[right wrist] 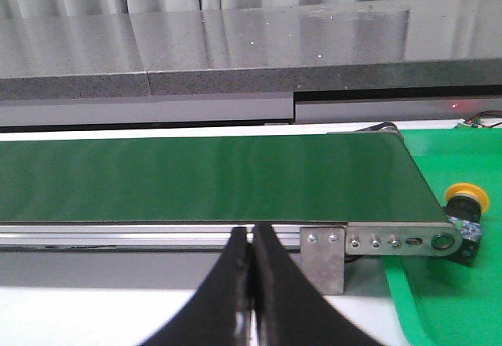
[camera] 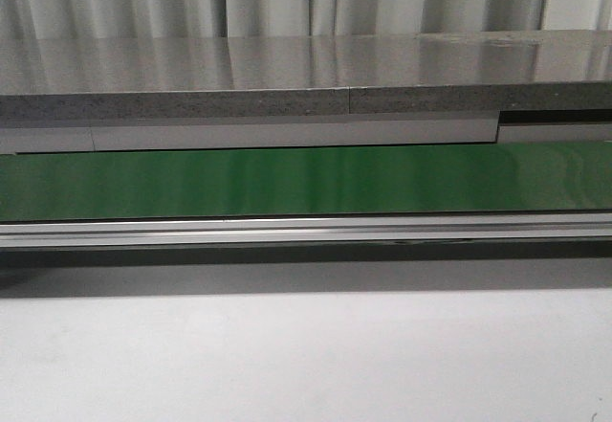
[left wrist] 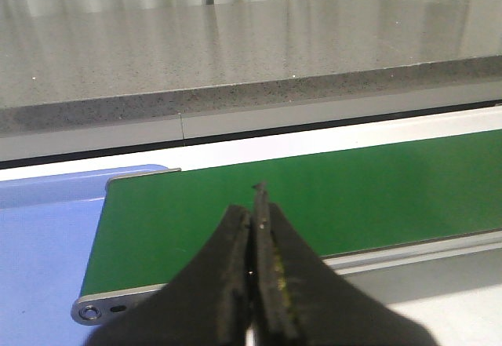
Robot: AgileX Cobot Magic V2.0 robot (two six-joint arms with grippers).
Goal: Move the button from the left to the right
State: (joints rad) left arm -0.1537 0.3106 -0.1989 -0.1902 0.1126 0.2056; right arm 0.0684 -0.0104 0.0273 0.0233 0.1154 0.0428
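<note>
Right wrist view shows the right gripper (right wrist: 252, 244) with its black fingers pressed together and empty, poised before the near rail of a green conveyor belt (right wrist: 196, 177); the button (right wrist: 464, 209), yellow cap on black body, lies on a green tray (right wrist: 439, 299) just past the belt's end, off to one side of the fingers. Left gripper (left wrist: 255, 236) is likewise closed and empty. Reaching well likely means spreading the fingers first, then approaching the button's body.

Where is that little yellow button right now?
Only the right wrist view shows the button: it sits on a green tray, just past the conveyor belt's end.
</note>
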